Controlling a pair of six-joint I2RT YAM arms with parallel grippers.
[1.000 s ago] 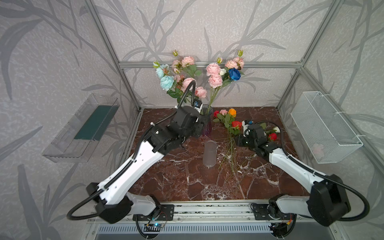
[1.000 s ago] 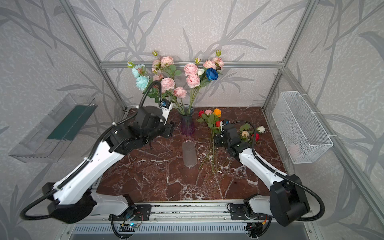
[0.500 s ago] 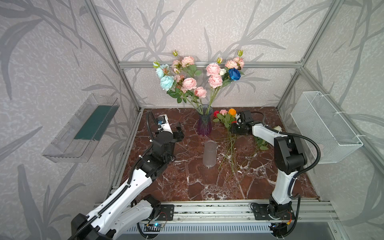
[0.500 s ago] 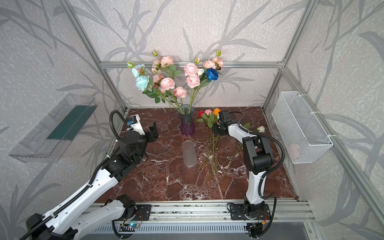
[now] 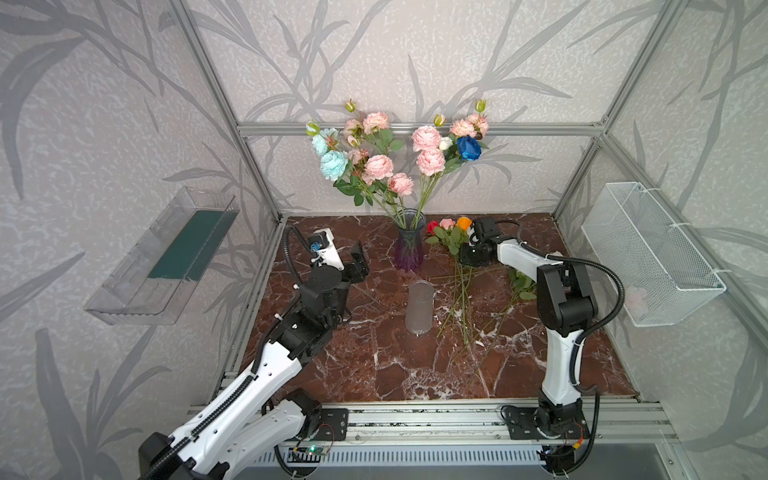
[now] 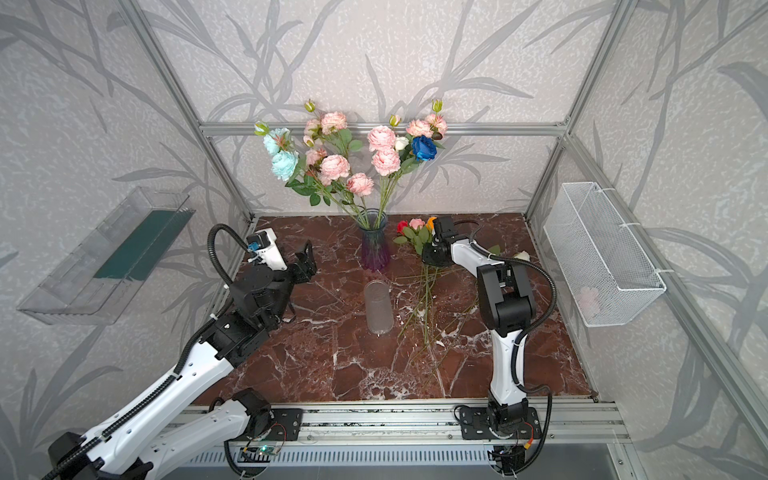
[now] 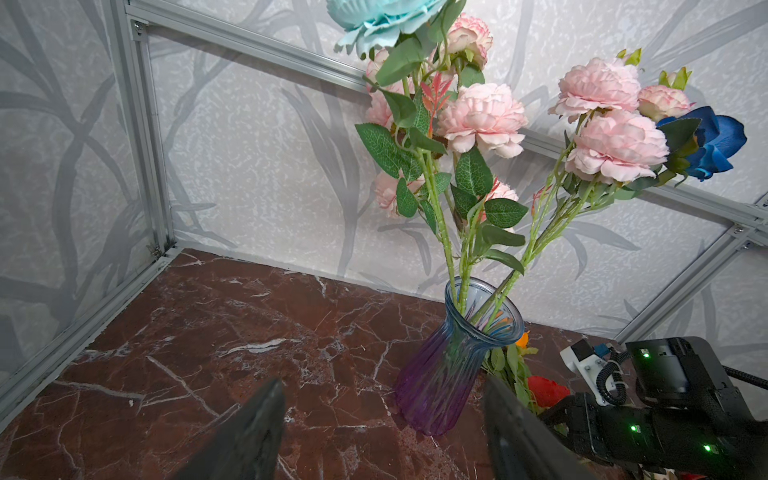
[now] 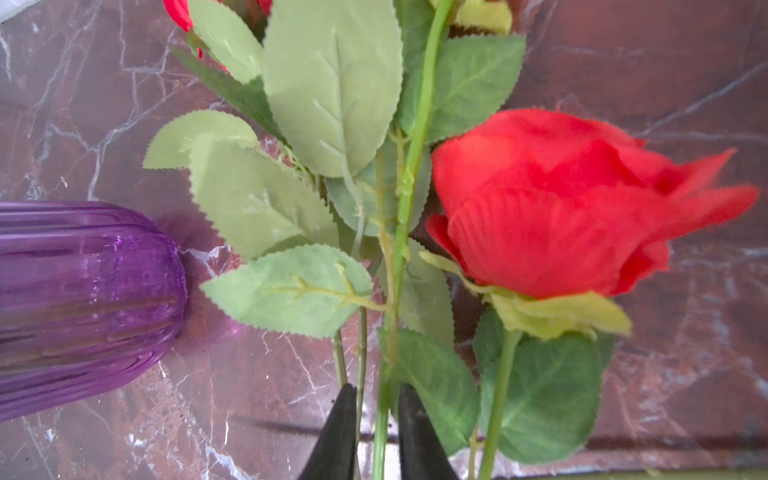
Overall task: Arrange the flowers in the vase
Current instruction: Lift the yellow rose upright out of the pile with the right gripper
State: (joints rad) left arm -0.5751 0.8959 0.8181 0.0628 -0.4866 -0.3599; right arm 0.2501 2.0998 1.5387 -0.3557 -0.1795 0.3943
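A glass vase (image 5: 409,245) (image 6: 374,246), blue at the rim and purple below, stands at the back middle. It holds pink, turquoise and blue flowers (image 5: 380,166) (image 7: 482,112). More flowers (image 5: 449,227) (image 6: 415,228) with red, pink and orange heads lie on the table right of the vase, stems (image 5: 461,299) pointing to the front. My right gripper (image 5: 462,257) (image 8: 377,390) is closing on green stems below a red rose (image 8: 561,208), close to the vase (image 8: 83,291). My left gripper (image 5: 359,259) (image 7: 384,382) hangs open and empty, left of the vase (image 7: 449,365).
A frosted glass cylinder (image 5: 419,307) (image 6: 378,307) stands upright in front of the vase. A white rose head (image 6: 521,255) lies behind the right arm. A wire basket (image 5: 648,253) hangs on the right wall, a clear tray (image 5: 166,253) on the left wall.
My left gripper has drawn back from the vase to the left. My right gripper has come down to the stems beside the vase and narrowed on them.
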